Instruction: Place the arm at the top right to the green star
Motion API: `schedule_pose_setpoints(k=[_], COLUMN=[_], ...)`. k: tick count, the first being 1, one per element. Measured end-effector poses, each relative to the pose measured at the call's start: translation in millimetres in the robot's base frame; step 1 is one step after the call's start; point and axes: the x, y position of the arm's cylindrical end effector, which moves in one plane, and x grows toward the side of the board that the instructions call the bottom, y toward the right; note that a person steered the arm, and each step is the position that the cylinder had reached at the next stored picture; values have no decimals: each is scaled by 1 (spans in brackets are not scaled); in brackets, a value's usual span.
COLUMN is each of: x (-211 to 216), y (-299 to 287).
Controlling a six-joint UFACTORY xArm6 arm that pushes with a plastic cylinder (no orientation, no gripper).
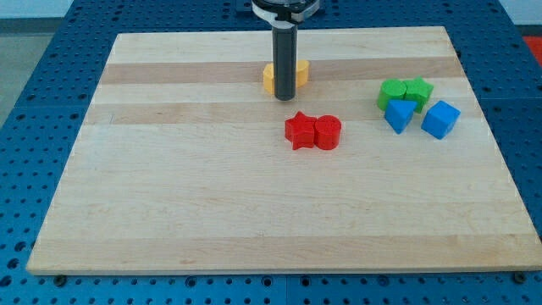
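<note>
The green star (418,90) lies at the board's right, touching a green round block (392,92) on its left. A blue triangle block (398,116) and a blue cube (440,119) lie just below them. My tip (284,98) stands near the top centre, well to the left of the green star. It is in front of yellow blocks (296,72) that the rod partly hides.
A red star (299,130) and a red cylinder (327,133) touch each other at the board's centre, just below my tip. The wooden board (212,212) rests on a blue perforated table.
</note>
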Motion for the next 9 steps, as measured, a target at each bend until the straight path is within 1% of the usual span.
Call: schedule_pose_setpoints(k=[2,3,4,5,6,7,8,9], x=[-11,-3,16,22,13,-13,-25,-39], y=[-1,-1,8,30,48,52,75,110])
